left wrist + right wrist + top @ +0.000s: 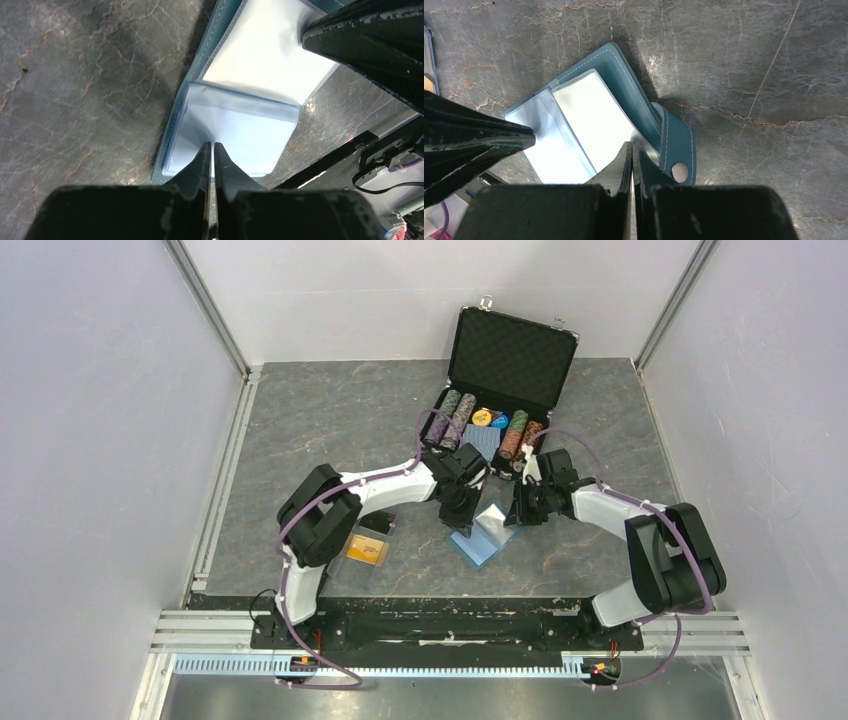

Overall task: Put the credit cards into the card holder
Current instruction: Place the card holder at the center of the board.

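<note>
Top external view shows the grey marbled counter [330,420] with the open black case [510,350] at its far side, poker chips [455,415] racked inside. The 2 arms meet just in front of the case, over the card holder [483,535], which lies open near the counter's middle with 1 leaf raised like a tent.

The orange-gold card [366,549] lies flat on the counter beside the left arm, well apart from the holder. A dark shape just beyond it may be a 2nd card, but it is too small to tell. The bright white panel inside the holder could be a card or a sleeve; I cannot tell which.

The left pincer [212,147] has its fingers together bar a hairline slit, with nothing visible between them, and its tips rest on the pale blue pocket. The right pincer [631,146] is closed and seems clamped on the holder's cover edge, beside the snap tab [679,160].

Risks, as I judge them:
- If the right pincer loosens, the raised leaf could flop shut over the pockets.
- The left tips could snag the thin pocket film and drag the light holder along the counter.
- The orange-gold card lies flush, so fingers may skid over it or push it away.
</note>
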`<action>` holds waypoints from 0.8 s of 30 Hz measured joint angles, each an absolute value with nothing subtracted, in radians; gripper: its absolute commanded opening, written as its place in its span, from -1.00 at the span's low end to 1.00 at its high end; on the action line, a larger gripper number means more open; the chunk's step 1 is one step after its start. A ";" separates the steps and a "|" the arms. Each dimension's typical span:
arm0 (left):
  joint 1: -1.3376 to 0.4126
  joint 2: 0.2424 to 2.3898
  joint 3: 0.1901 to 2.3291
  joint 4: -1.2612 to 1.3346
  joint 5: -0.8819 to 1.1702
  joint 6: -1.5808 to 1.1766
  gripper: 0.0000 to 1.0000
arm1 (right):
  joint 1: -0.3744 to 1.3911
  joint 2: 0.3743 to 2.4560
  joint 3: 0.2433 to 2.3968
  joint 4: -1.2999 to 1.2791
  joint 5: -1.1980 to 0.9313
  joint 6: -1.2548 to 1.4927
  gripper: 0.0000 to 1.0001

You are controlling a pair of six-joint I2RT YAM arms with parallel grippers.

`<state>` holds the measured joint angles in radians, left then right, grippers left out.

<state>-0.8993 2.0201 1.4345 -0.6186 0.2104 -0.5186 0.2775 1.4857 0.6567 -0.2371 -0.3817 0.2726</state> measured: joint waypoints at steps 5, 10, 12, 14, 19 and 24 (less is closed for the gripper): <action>-0.900 1.972 1.388 -0.599 0.213 -0.533 -0.79 | 0.278 1.503 0.681 -0.268 -0.386 0.257 -1.00; -0.903 1.967 1.354 -0.595 0.212 -0.544 -0.93 | 0.278 1.508 0.686 -0.276 -0.389 0.249 -1.00; -0.905 1.967 1.339 -0.596 0.209 -0.551 -0.95 | 0.278 1.508 0.688 -0.279 -0.390 0.241 -1.00; -0.905 1.967 1.337 -0.599 0.204 -0.556 -0.95 | 0.278 1.507 0.688 -0.284 -0.391 0.231 -1.00; -0.906 1.976 1.353 -0.624 0.180 -0.557 -0.96 | 0.279 1.494 0.684 -0.312 -0.395 0.207 -1.00; -0.905 2.011 1.411 -0.676 0.165 -0.556 -0.95 | 0.279 1.453 0.655 -0.359 -0.406 0.200 -1.00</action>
